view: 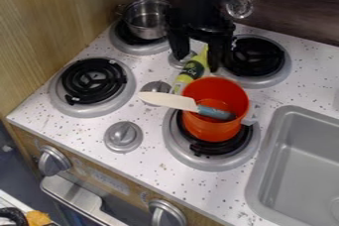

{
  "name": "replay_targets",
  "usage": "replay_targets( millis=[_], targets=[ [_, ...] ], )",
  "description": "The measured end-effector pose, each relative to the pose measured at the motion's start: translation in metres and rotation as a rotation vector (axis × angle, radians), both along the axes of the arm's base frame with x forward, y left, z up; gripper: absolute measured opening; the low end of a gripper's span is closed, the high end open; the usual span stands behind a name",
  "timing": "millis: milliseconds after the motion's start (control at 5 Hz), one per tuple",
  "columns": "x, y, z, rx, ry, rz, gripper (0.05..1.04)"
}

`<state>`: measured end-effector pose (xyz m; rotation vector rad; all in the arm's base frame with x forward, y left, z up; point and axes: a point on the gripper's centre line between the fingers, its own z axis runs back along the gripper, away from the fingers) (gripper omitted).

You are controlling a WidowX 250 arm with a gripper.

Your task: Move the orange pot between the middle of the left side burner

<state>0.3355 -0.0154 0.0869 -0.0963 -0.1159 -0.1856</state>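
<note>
While the claw (197, 62) hung unclenched beyond the orange pot (206, 130), gripping its rim clear of the knife (169, 101) seemed wise.

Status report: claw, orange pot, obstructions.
Claw open, by green bottle. Orange pot on burner nearest sink. Knife in pot, blade jutting over rim.

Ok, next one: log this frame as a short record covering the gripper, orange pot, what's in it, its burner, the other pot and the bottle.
gripper: open, above the stovetop behind the orange pot
orange pot: upright on the burner nearest the sink
in the pot: blue-handled utensil, handle inside, pale blade out over the rim
metal pot: on the far left burner
bottle: yellow-green, behind the orange pot
</note>
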Motion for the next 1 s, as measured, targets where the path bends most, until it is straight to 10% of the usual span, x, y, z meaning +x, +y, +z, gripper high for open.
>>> replay_targets(
  millis=[400,1000],
  targets=[
    [-0.008,-0.003,-0.003,0.015,-0.030,-0.284,1.001],
    [-0.004,-0.012,-0.029,0.104,-0.078,-0.314,1.001]
  ],
)
